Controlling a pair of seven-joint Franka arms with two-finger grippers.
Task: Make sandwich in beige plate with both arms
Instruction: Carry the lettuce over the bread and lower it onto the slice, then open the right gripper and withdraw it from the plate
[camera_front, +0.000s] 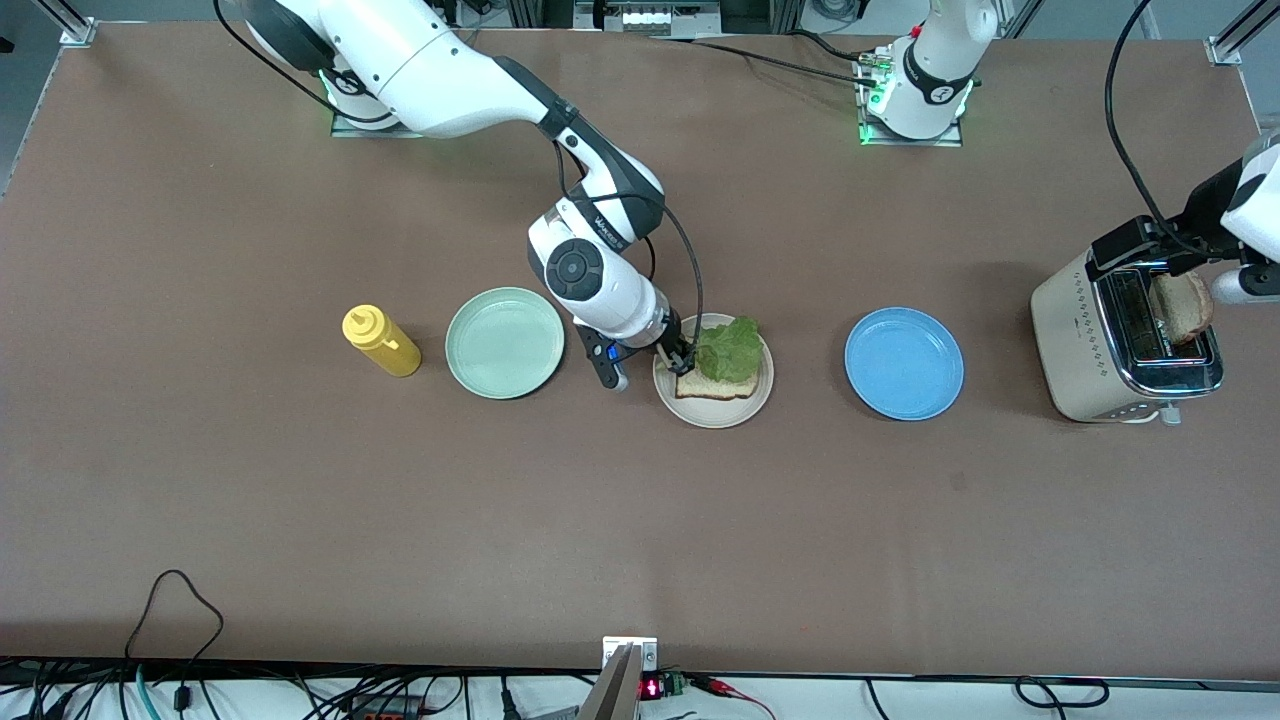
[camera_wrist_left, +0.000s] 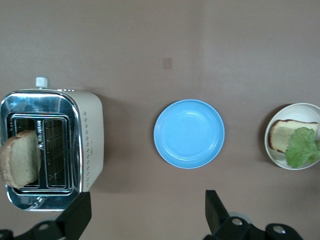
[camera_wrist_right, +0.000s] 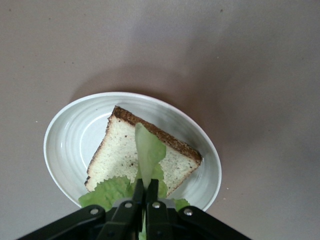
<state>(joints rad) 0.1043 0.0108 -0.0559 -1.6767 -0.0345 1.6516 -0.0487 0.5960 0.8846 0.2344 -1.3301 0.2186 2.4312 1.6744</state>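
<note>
Right gripper (camera_wrist_right: 145, 192): you are pinching the lettuce leaf (camera_front: 729, 349) with fingers fully closed, over the bread slice (camera_front: 712, 385) lying on the beige plate (camera_front: 757, 399).
Left gripper (camera_wrist_left: 147, 212): you are hovering it wide open and empty over the table by the toaster (camera_front: 1108, 350), where a second bread slice (camera_front: 1180, 307) is sticking up.
Beige plate: it is sitting between the mint-green plate (camera_front: 505, 342) and the blue plate (camera_front: 903, 362).
</note>
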